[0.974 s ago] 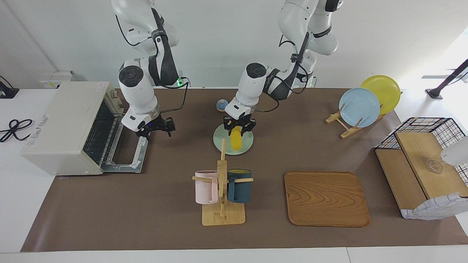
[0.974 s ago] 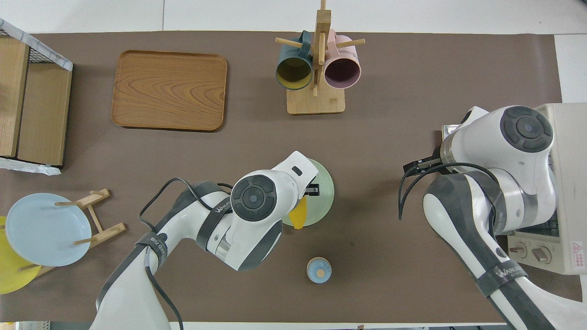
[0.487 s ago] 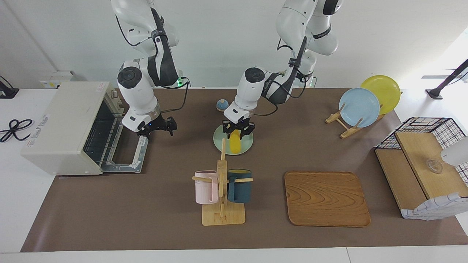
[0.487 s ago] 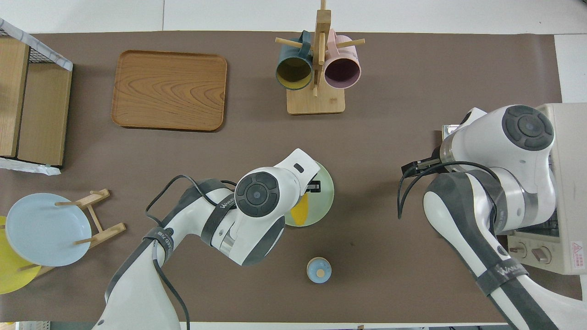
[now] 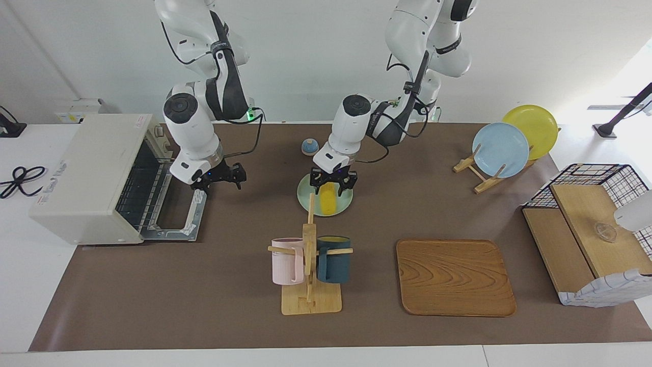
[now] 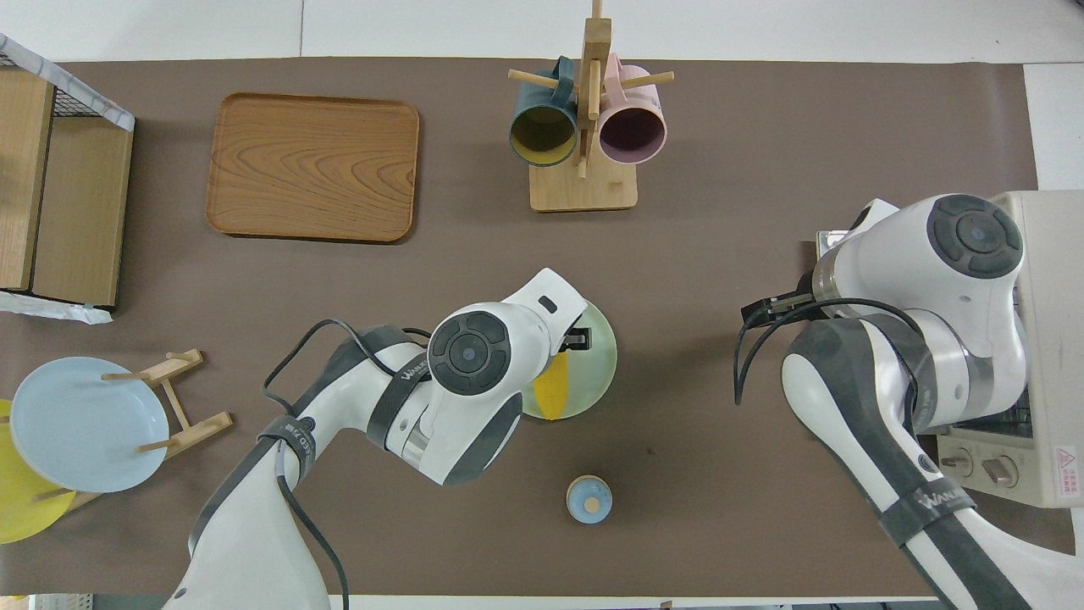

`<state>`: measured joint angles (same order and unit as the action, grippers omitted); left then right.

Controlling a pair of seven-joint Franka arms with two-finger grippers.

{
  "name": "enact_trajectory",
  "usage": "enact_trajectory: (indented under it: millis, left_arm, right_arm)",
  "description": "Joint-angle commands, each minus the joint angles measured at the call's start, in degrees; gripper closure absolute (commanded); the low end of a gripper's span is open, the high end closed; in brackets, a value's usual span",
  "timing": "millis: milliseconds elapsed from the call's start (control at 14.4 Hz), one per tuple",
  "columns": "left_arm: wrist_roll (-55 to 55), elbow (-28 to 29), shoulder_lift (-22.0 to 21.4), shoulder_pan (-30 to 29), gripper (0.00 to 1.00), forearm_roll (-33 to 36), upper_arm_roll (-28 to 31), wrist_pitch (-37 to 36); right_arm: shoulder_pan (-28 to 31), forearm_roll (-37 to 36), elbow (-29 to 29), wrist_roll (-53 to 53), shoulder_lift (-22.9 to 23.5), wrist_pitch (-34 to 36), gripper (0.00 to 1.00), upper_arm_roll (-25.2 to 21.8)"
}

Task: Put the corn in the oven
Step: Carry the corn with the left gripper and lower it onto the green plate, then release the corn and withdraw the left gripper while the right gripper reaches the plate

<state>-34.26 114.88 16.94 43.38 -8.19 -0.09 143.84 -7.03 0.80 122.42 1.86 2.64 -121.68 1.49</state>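
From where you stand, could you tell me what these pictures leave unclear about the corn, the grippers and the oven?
- Corn: overhead, the left arm hides its farther end.
- Left gripper: over the corn on the green plate; contact too small to judge, facing.
- Oven: door open; interior mostly out of sight.
- Right gripper: waiting over the oven door; overhead, its arm covers it.

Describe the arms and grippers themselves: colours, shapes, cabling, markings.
Both arms have glossy white rounded shells with dark grey joint sections and round dark caps at the wrist. Black cables loop loosely along each forearm, and a grey band bears white lettering. The left gripper and right gripper are small, black and two-fingered.
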Motion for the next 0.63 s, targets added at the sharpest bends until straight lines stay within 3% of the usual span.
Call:
enact_trajectory:
  millis: [0,209,556]
  left_arm:
    - [1.1,-6.0,-0.2,-3.0,0.00,0.2,0.2,-8.2]
    - [2.2,-11.3,-1.5,-6.1,0.00,0.2,0.2,-17.7]
    - [5.8,-13.2,-6.4,-12.3,0.00,1.2,0.3,-24.2]
  right_arm:
    - [0.0,1.1,-0.4,-0.3,0.1,0.9,0.00,0.0]
    - [-0.3,1.2,-0.7,-0.4,0.1,1.6,0.00,0.1]
    - [-7.5,3.1,-6.6,-9.8,0.7,5.8,0.00,0.4]
